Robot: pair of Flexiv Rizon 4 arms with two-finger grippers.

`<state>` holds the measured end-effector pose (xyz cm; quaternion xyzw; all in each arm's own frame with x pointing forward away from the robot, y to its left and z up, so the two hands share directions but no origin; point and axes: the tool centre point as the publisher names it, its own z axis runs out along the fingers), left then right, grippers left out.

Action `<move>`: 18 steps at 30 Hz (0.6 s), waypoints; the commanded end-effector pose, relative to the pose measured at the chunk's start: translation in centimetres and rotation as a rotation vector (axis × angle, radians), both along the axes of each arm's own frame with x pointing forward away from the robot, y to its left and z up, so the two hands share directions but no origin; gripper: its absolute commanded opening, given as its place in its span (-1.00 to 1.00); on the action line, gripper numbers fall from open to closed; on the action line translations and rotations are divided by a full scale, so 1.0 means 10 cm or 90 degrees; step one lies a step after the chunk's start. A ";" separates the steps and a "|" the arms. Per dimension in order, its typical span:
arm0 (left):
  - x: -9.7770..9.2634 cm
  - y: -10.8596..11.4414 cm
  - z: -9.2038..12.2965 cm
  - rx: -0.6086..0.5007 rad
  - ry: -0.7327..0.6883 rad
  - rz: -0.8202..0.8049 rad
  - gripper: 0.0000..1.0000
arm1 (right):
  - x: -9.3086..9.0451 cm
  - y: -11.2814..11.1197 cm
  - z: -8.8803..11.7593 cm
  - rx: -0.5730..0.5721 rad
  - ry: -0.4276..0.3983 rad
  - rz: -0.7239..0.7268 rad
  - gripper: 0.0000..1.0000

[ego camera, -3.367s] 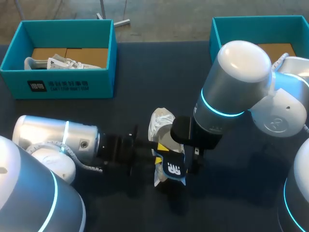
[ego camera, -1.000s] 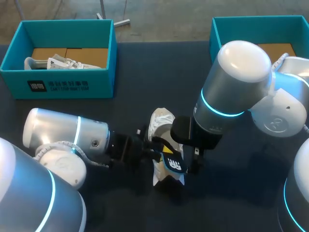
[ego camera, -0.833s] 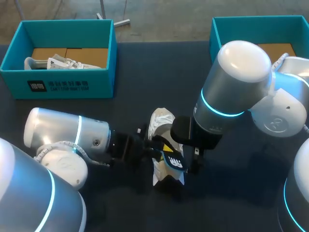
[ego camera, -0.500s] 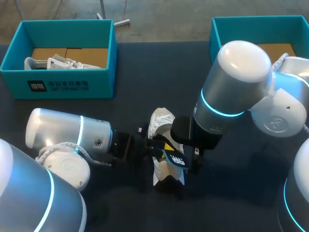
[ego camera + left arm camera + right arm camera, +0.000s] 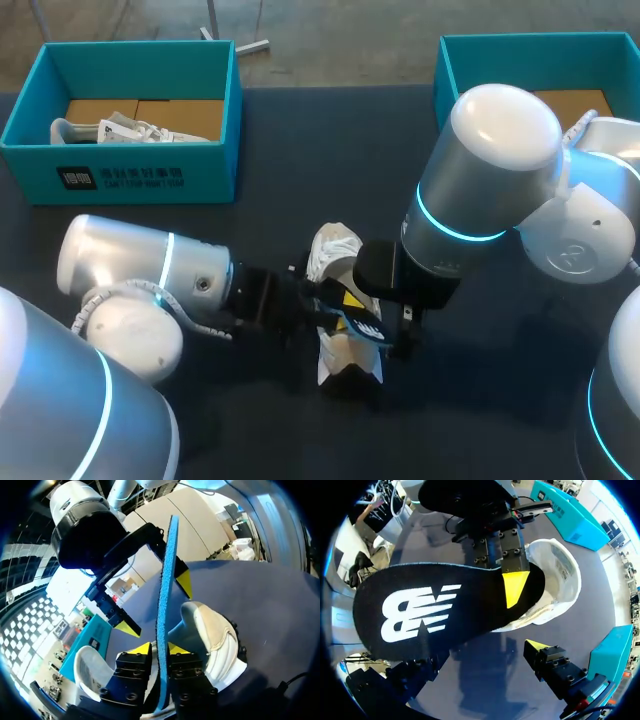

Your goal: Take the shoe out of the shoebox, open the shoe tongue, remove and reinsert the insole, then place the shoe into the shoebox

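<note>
Insole (image 5: pixel 166 570) pinched on edge in left gripper (image 5: pixel 158 649), over white sneaker (image 5: pixel 212 635) at tabletop (image 5: pixel 300 140) middle; right gripper (image 5: pixel 154 605) spread wide. Likely reinsertion: aim free end into opening, lay flat, avoid folding.

**One dark table, softly lit**

All I work over is a single table (image 5: pixel 300 130), its top a flat, plain sheet of very dark blue-black. In the head view its far edge runs straight across from side to side. The light on it is even and gentle, with no hard glare. In my left wrist view the top takes a dull, paler sheen. In my right wrist view it reads blue-grey, with a blurred darker patch near its middle.
</note>
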<state>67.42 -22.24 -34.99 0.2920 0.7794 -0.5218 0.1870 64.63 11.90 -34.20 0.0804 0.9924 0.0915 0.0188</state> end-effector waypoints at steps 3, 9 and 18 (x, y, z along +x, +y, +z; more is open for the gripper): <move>-0.03 0.03 0.05 -0.008 0.011 -0.012 -0.45 | 0.00 0.01 -0.02 0.000 -0.001 -0.001 1.00; -0.10 0.02 0.11 -0.015 0.022 -0.023 -0.46 | 0.00 0.01 -0.02 0.000 -0.001 -0.001 1.00; -0.18 -0.01 0.22 -0.034 0.049 -0.032 -0.56 | 0.00 0.01 -0.02 0.000 -0.001 -0.001 1.00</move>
